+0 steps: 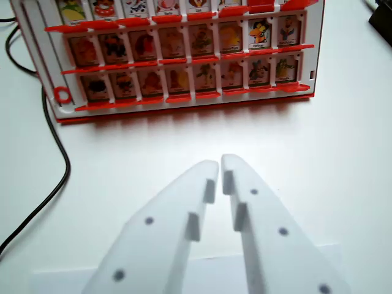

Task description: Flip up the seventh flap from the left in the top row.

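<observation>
Single wrist view, behind gripper [220,164], angled down toward the near game board [184,55].

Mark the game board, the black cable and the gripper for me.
game board [184,104]: wrist view, on its red front edge.
black cable [58,144]: wrist view, on the stretch left of the board.
gripper [220,164]: wrist view, midway between the two white fingertips, nearly closed.

red-white game board [184,107], white table [306,141], black cable [52,184]

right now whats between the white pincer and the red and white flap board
Only bare white tabletop separates the white pincer from the red and white flap board; the black cable lies off to the wrist view's left.
</observation>
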